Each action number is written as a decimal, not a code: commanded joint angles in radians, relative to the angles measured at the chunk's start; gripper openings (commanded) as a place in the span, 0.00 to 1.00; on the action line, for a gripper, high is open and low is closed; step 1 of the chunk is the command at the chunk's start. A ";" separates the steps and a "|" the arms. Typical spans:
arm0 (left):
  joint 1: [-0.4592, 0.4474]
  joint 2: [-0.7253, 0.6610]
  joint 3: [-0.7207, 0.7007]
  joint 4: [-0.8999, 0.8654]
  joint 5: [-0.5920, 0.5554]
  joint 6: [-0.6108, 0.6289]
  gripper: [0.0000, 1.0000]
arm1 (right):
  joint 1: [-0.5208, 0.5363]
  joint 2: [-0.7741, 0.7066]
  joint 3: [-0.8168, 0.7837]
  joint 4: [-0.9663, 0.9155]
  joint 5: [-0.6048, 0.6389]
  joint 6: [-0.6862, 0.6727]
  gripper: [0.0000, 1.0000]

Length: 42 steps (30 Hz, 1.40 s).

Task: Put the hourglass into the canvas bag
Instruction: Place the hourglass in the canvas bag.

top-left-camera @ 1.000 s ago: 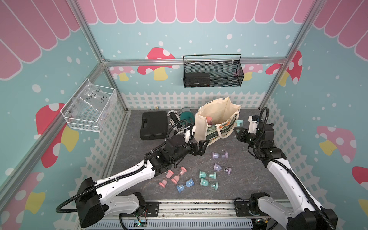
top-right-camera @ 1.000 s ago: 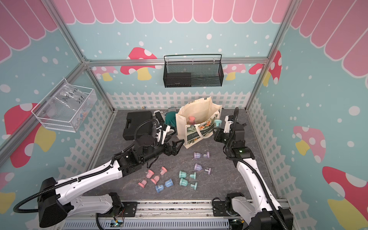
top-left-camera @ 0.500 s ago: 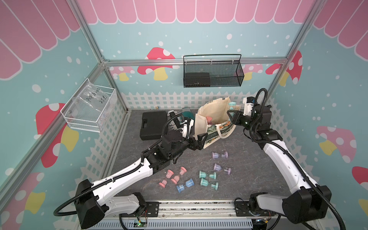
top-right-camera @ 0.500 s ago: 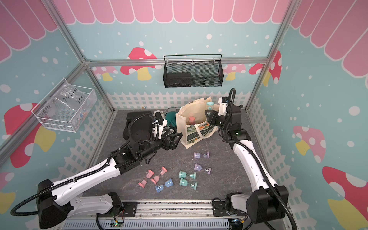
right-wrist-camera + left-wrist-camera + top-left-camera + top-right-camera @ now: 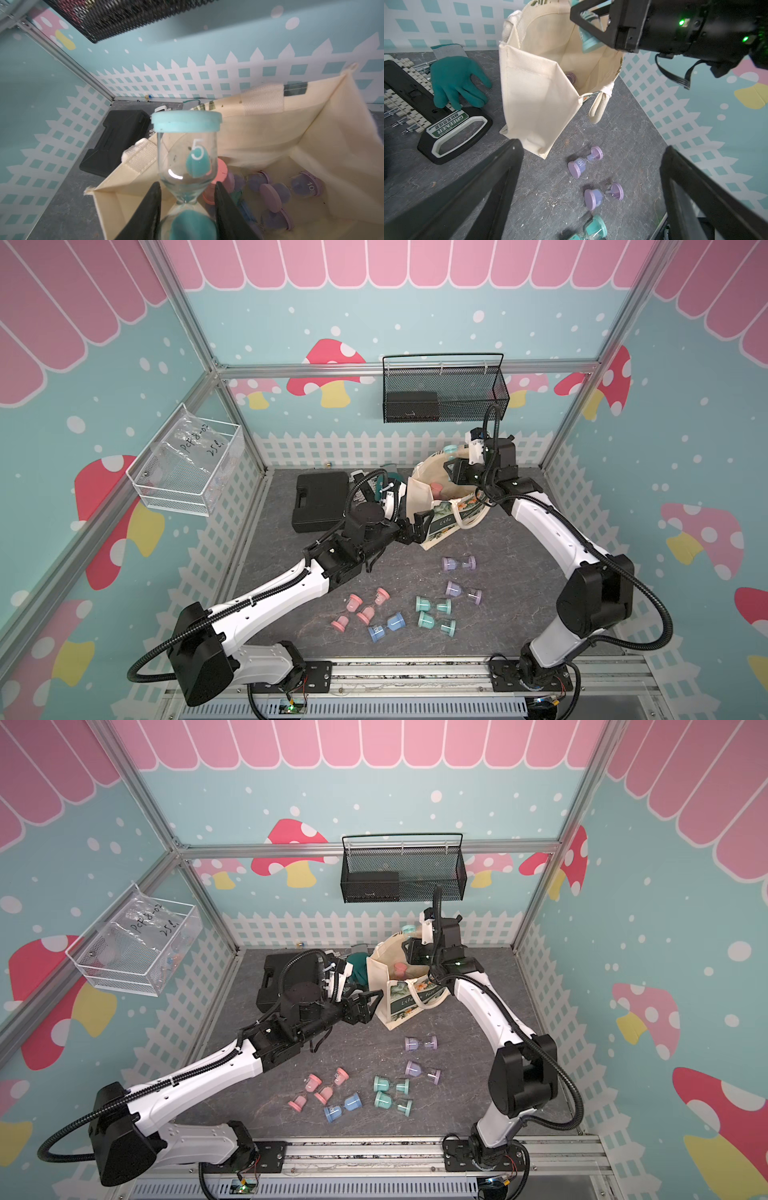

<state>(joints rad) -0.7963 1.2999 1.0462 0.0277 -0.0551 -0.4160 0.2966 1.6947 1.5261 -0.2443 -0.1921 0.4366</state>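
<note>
Teal hourglass [image 5: 188, 164] is clamped at its neck by the right gripper [image 5: 187, 188] over the open canvas bag [image 5: 259, 133] near the bench [image 5: 519, 572] back edge, not yet dropped, other hourglasses [image 5: 270, 193] being seen inside already; left gripper [image 5: 593, 146] is spread, empty, beside the bag.

- We see the white-and-black left arm [image 5: 270, 597] stretched low and forward from its base, wrist level.
- Its black parallel left gripper [image 5: 592, 146] has the jaws spread wide, empty.
- We see the white-and-black right arm [image 5: 548, 531] raised, forearm slanting forward and inward, wrist high.
- Its black right gripper [image 5: 188, 204] is clamped on the glass neck of a teal-capped hourglass [image 5: 186, 122].
</note>
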 commanded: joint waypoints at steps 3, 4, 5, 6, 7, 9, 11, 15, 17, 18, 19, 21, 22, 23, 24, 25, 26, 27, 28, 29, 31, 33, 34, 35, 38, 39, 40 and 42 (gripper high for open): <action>0.017 0.005 0.009 0.030 0.015 -0.018 0.99 | 0.033 0.062 0.059 -0.068 0.128 -0.080 0.25; 0.019 0.004 0.006 0.029 0.015 -0.019 0.99 | 0.036 0.079 0.069 -0.079 0.141 -0.088 0.25; 0.020 0.005 0.004 0.031 0.015 -0.020 0.99 | 0.038 0.095 0.080 -0.095 0.155 -0.094 0.25; 0.022 0.003 0.003 0.032 0.015 -0.020 0.99 | 0.042 0.115 0.092 -0.111 0.172 -0.103 0.25; 0.023 0.004 0.000 0.033 0.015 -0.020 0.99 | 0.045 0.132 0.100 -0.120 0.183 -0.111 0.26; 0.025 0.004 -0.003 0.035 0.014 -0.020 0.99 | 0.052 0.160 0.114 -0.140 0.208 -0.125 0.26; 0.026 0.004 -0.007 0.035 0.014 -0.021 0.99 | 0.061 0.187 0.128 -0.164 0.240 -0.136 0.27; 0.031 0.004 -0.012 0.036 0.014 -0.024 0.99 | 0.081 0.240 0.136 -0.194 0.288 -0.153 0.29; 0.031 0.004 -0.016 0.036 0.015 -0.026 0.99 | 0.087 0.256 0.131 -0.203 0.305 -0.153 0.29; 0.032 0.004 -0.016 0.037 0.013 -0.026 1.00 | 0.090 0.264 0.125 -0.204 0.313 -0.151 0.30; 0.033 0.004 -0.019 0.037 0.013 -0.027 0.99 | 0.091 0.271 0.119 -0.203 0.317 -0.151 0.31; 0.034 0.004 -0.021 0.038 0.014 -0.030 0.99 | 0.094 0.286 0.108 -0.199 0.328 -0.148 0.31; 0.034 0.004 -0.020 0.038 0.013 -0.030 0.99 | 0.095 0.293 0.108 -0.200 0.333 -0.145 0.32; 0.034 0.004 -0.021 0.038 0.014 -0.032 0.99 | 0.095 0.300 0.108 -0.199 0.338 -0.144 0.33; 0.034 0.005 -0.022 0.038 0.015 -0.032 1.00 | 0.095 0.305 0.107 -0.200 0.341 -0.141 0.33; 0.034 0.003 -0.022 0.037 0.016 -0.034 0.99 | 0.095 0.308 0.106 -0.200 0.342 -0.139 0.34; 0.034 0.003 -0.023 0.038 0.018 -0.033 1.00 | 0.095 0.310 0.106 -0.198 0.343 -0.138 0.35; 0.034 0.001 -0.026 0.039 0.017 -0.036 0.99 | 0.095 0.312 0.107 -0.198 0.344 -0.137 0.36; 0.034 -0.002 -0.027 0.038 0.017 -0.035 0.99 | 0.095 0.313 0.108 -0.197 0.343 -0.136 0.37; 0.034 -0.005 -0.029 0.038 0.015 -0.035 0.99 | 0.096 0.312 0.108 -0.196 0.344 -0.134 0.38; 0.035 -0.009 -0.033 0.038 0.013 -0.034 1.00 | 0.096 0.307 0.112 -0.196 0.341 -0.134 0.40; 0.035 -0.013 -0.035 0.036 0.013 -0.034 0.99 | 0.096 0.300 0.114 -0.191 0.336 -0.132 0.44; 0.035 -0.016 -0.035 0.032 0.013 -0.034 0.99 | 0.097 0.296 0.115 -0.190 0.334 -0.131 0.45; 0.035 -0.017 -0.035 0.031 0.014 -0.034 0.99 | 0.098 0.294 0.116 -0.188 0.333 -0.131 0.47; 0.035 -0.025 -0.040 0.029 0.011 -0.033 0.99 | 0.098 0.285 0.126 -0.189 0.334 -0.128 0.52; 0.035 -0.027 -0.043 0.031 0.008 -0.035 0.99 | 0.099 0.280 0.130 -0.192 0.328 -0.128 0.54; 0.035 -0.027 -0.044 0.029 0.003 -0.035 0.99 | 0.099 0.278 0.134 -0.194 0.321 -0.128 0.57; 0.035 -0.027 -0.041 0.024 0.003 -0.034 0.99 | 0.101 0.263 0.138 -0.196 0.307 -0.128 0.59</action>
<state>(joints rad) -0.7670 1.2945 1.0161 0.0494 -0.0486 -0.4416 0.3866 1.9789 1.6360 -0.4236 0.1341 0.3107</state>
